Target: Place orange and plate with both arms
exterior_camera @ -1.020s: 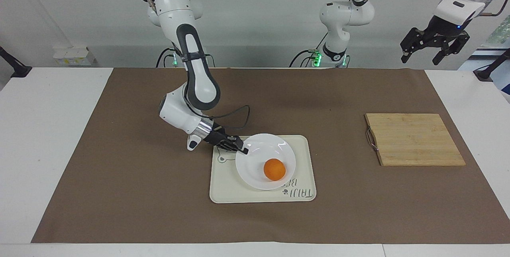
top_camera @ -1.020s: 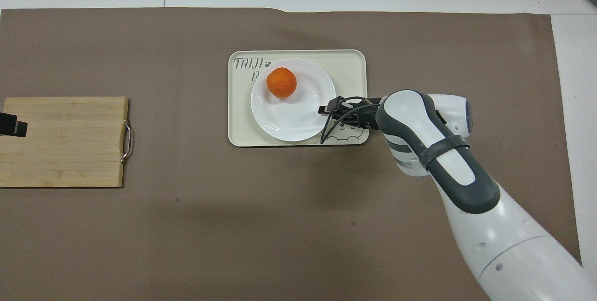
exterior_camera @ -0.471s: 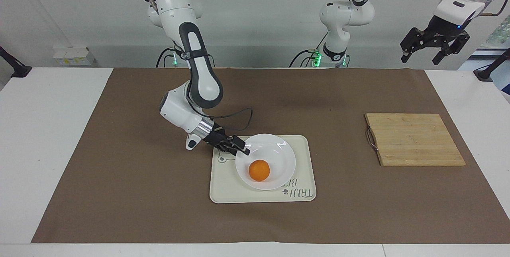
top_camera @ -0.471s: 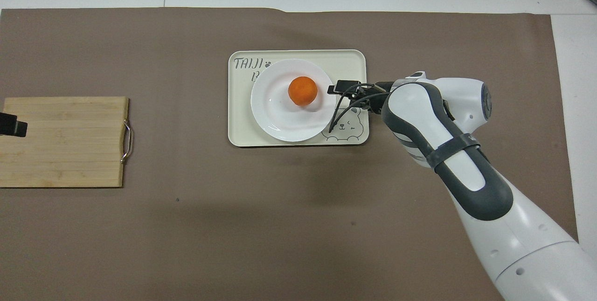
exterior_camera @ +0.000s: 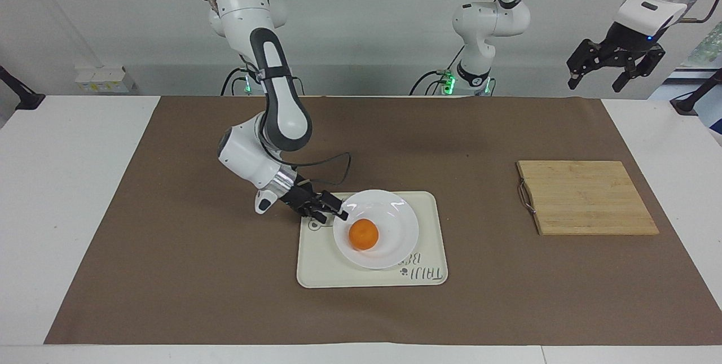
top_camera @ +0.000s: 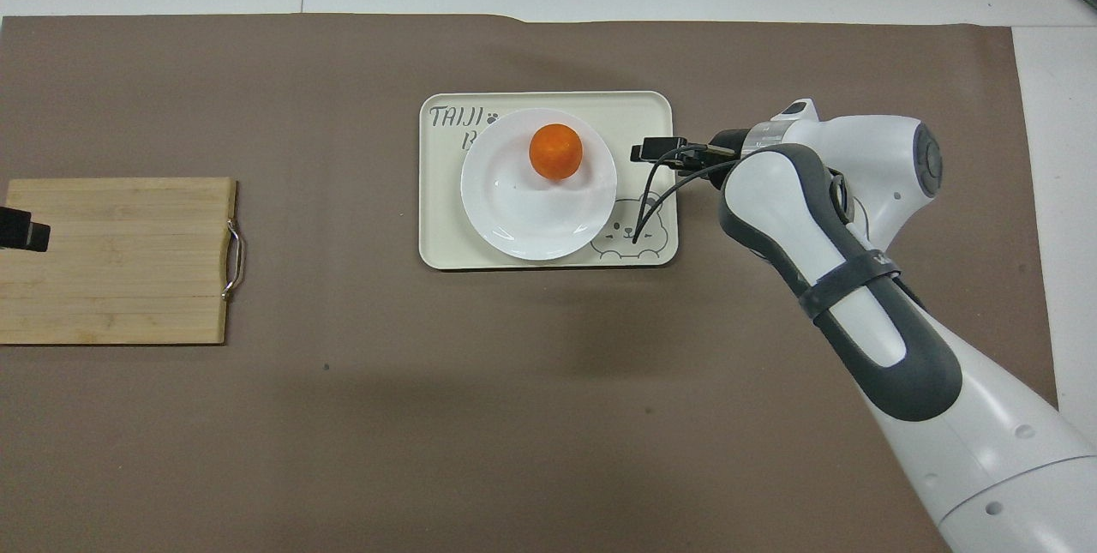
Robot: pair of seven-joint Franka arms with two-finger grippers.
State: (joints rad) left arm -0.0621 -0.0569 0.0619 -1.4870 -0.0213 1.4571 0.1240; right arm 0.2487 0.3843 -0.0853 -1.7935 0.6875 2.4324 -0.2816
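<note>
The small round bright-orange orange (exterior_camera: 363, 234) sits in the round glossy white plate (exterior_camera: 395, 240), and the plate rests on the cream rectangular tray with a bear print (exterior_camera: 321, 271), near the middle of the brown mat on the bench (exterior_camera: 67, 183). With fruit on dish and dish on tray, the placing looks done, and the step in hand appears to be letting go of the plate and backing away.

The right gripper (exterior_camera: 330, 211) is low over the corner of the tray nearest the robots at the right arm's end, just beside the plate's rim; its jaws stand wide and carry nothing, and in the overhead view a narrow gap of tray shows between its tip and the plate.

The left gripper (exterior_camera: 615, 68) waits high over the left arm's end of the bench, jaws spread and empty, above the pale bamboo cutting board with a wire handle (exterior_camera: 586, 197).

The next move calls for the right arm to lift clear without nudging the rim, since the orange could roll on the smooth dish.
</note>
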